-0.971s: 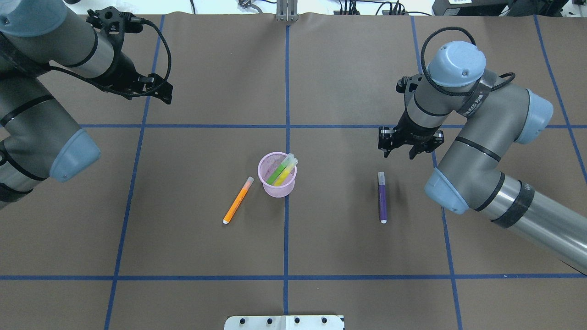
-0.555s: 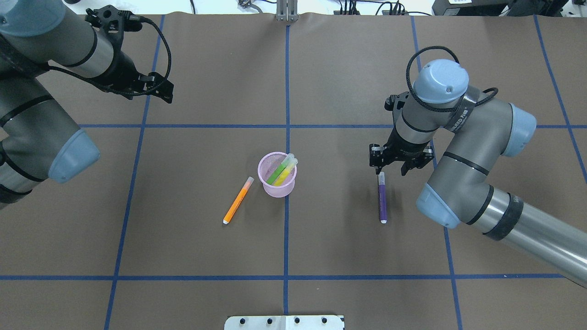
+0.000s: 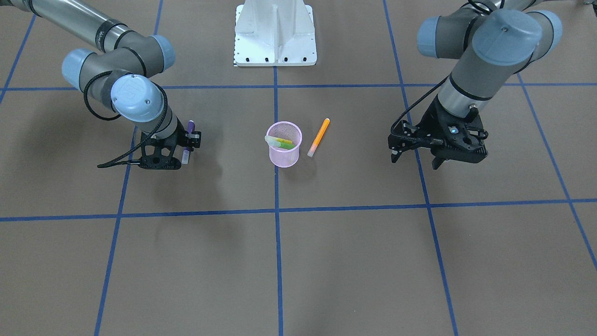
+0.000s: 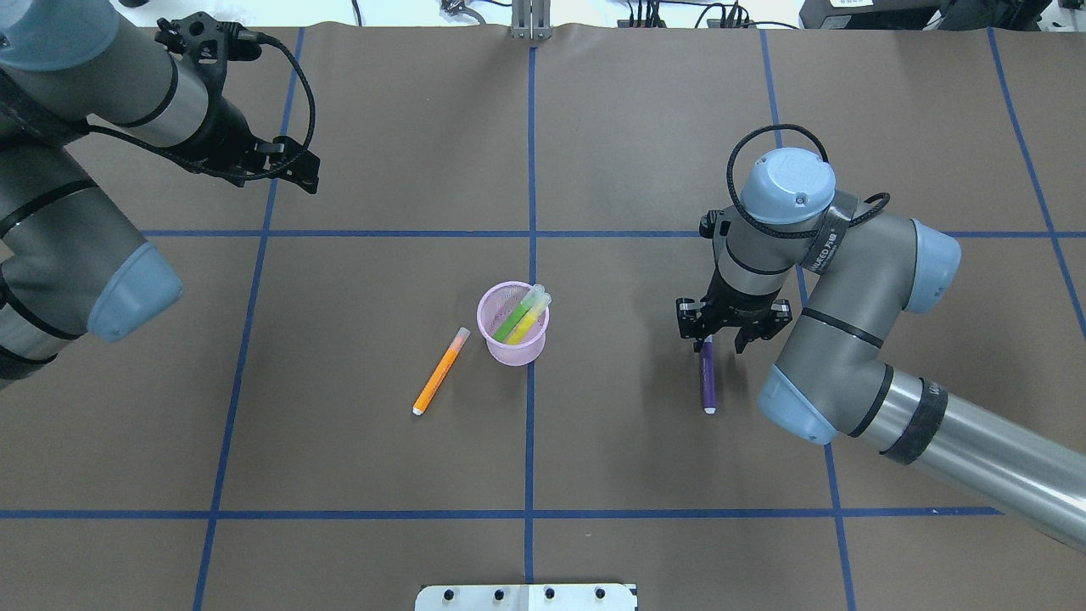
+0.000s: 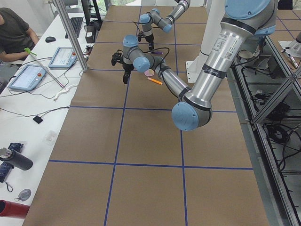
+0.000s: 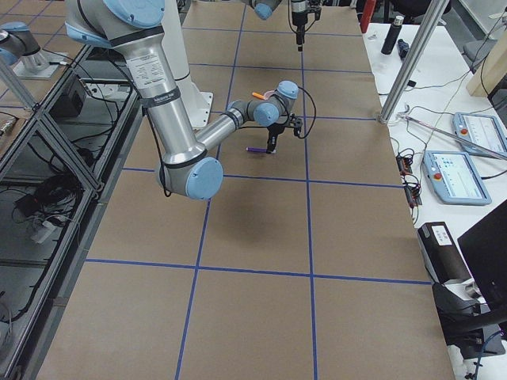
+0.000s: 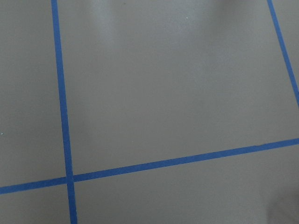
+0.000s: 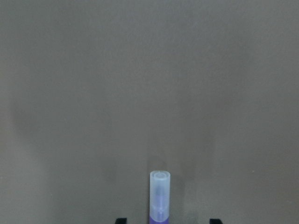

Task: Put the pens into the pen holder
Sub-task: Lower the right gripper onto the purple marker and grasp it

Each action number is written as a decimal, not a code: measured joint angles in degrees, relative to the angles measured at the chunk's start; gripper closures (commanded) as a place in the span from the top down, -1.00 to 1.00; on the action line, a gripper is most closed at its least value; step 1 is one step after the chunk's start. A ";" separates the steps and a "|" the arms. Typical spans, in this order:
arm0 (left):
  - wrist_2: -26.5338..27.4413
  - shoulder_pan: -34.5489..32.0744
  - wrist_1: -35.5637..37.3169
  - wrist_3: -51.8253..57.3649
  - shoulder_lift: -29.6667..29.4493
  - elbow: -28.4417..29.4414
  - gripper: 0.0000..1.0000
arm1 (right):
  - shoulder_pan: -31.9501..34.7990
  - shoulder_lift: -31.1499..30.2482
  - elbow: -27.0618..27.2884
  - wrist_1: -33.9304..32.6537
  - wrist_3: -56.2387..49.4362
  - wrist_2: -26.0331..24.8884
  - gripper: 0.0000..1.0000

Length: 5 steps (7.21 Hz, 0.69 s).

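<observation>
My right tool (image 4: 722, 341) straddles the cap end of the purple pen (image 4: 708, 383) on the bench (image 4: 594, 450), jaws spread. My left tool (image 3: 415, 162) hangs released, far off. The orange pen (image 4: 439, 373) lies beside the pen holder (image 4: 512, 350).

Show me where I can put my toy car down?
The row of squares nearest the white base plate is bare, and the far middle beyond the pen holder. Crowded: around the holder, the orange pen, and the purple pen under the right gripper.
</observation>
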 measured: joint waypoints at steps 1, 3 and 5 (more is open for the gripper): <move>0.00 0.01 0.00 -0.01 0.00 -0.03 0.98 | -0.05 0.18 -0.26 -0.02 0.04 0.04 -0.11; 0.00 0.01 0.00 0.02 0.04 -0.21 0.98 | -0.10 0.49 -0.60 0.18 0.13 0.23 -0.05; 0.06 0.01 0.00 0.02 0.14 -0.46 0.98 | -0.10 0.55 -0.68 0.36 0.18 0.87 -0.04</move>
